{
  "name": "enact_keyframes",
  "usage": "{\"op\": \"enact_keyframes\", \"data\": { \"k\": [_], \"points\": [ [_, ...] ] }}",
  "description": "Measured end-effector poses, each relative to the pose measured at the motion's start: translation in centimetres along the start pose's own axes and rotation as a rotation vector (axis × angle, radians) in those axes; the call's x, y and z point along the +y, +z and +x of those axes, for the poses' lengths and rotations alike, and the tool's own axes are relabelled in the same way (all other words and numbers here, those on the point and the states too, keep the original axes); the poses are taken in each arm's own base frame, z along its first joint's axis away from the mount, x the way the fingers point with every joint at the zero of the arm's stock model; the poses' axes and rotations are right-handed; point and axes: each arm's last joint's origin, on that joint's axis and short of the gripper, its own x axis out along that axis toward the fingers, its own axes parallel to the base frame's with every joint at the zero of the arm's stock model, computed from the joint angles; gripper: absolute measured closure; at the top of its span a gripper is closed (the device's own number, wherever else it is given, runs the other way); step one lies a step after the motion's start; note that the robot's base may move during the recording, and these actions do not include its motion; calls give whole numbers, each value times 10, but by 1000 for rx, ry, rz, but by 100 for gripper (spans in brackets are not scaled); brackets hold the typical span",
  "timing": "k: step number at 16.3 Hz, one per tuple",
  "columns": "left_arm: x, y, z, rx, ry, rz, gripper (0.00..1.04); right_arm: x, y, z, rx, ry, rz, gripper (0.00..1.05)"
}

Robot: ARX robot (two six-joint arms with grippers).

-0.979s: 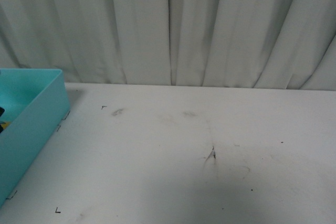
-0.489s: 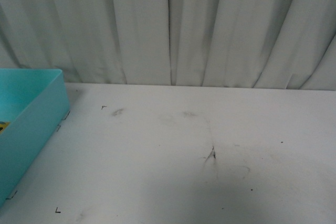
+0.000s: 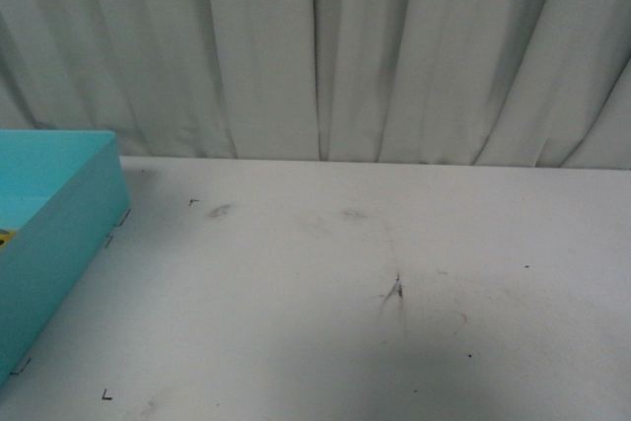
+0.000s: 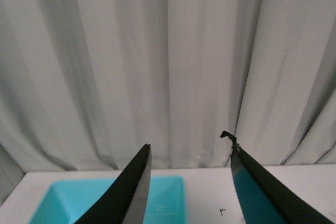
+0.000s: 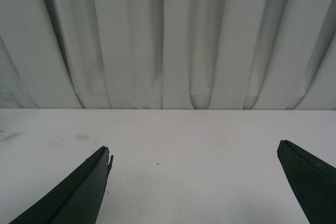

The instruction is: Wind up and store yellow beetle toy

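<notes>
A sliver of the yellow beetle toy (image 3: 5, 237) shows at the front view's left edge, inside the turquoise box (image 3: 69, 224); the rest of it is out of frame. Neither arm shows in the front view. My left gripper (image 4: 190, 148) is open and empty, raised above the table, facing the curtain with the turquoise box (image 4: 165, 200) below it. My right gripper (image 5: 195, 153) is open wide and empty over bare white table.
The white table (image 3: 375, 283) has scuff marks and small black corner marks near the box. A pale pleated curtain (image 3: 315, 46) hangs along the table's far edge.
A dark gripper part seen in the box at the front view's left edge one second ago has gone out of view. The yellow toy stays in the box.
</notes>
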Motion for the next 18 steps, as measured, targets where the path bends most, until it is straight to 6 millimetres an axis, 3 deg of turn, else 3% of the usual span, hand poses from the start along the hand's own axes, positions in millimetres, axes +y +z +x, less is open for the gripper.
{"op": "enact_keyframes", "data": {
  "k": [3,4,9,18],
  "points": [
    [-13,-32,-34,47,5,-41,99,0,0,0,0,0,0,6],
    [-16,-34,-43,32,3,-45,103,0,0,0,0,0,0,6],
    [-34,-53,-79,38,-11,-47,103,0,0,0,0,0,0,6],
    [-34,-74,-117,33,5,-47,103,0,0,0,0,0,0,6]
  ]
}}
